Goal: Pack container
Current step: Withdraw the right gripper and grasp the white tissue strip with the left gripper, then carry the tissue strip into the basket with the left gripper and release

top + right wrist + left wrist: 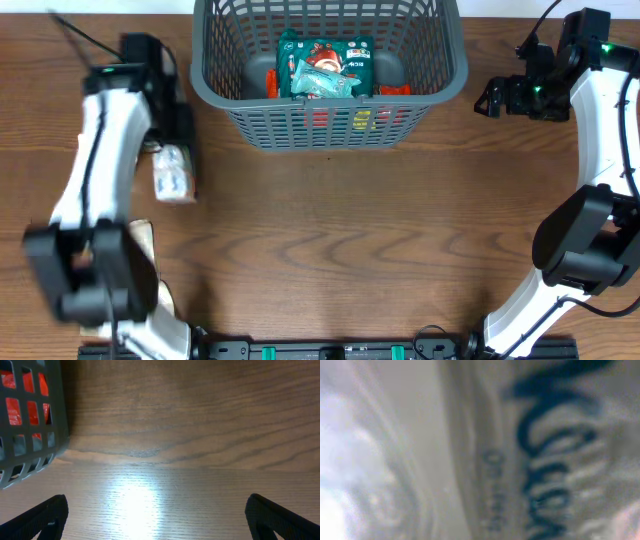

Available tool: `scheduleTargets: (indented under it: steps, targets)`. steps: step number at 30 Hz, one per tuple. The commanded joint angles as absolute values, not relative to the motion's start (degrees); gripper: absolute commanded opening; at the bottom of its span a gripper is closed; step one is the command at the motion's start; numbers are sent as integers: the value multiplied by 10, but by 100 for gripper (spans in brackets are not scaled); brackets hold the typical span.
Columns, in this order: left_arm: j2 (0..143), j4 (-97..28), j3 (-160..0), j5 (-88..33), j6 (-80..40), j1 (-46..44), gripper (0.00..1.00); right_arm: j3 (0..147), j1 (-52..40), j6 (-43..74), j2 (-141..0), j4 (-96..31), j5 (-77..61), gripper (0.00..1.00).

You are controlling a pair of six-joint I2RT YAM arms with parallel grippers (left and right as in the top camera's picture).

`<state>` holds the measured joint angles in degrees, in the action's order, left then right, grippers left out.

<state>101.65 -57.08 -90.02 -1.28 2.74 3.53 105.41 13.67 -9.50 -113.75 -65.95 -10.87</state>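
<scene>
The dark grey slotted container (452, 60) stands at the back middle of the table. It holds a green packet (330, 62) lying on red packets. Its corner shows at the left of the right wrist view (30, 455). A clear white packet with dark lettering (172, 175) is held up off the table at the left. My left gripper (183, 135) is closed on its far end. The left wrist view is filled by the blurred packet (530, 460), and the fingers do not show there. My right gripper (490, 100) is open and empty, low over bare wood to the right of the container.
A pale flat item (143, 240) lies partly under the left arm near the table's front left. The wooden table (360, 250) stretches in front of the container.
</scene>
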Motion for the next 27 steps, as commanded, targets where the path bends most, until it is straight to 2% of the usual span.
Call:
scheduleTargets:
  steps: [1,7,11,19,27]
  targets:
    - [923,-562,-945,-10,16,36,6,1052,142,-103,-1136,-660,-109,99]
    - [823,-547,-1031,-10,18,29,5,1052,142,-103,-1136,-660,-109,99]
    - [813,-539,-1110,-10,70,-13,6,1052,142,-103,-1136,-660,-109,99]
    - [863,-447,-1193,-10,316,-177,5,1052,142,-103,-1136,-662,-109,99]
    - [982,-277,-1193,-47,510,-248,6,1052,142,-103,-1136,-662,-109,99]
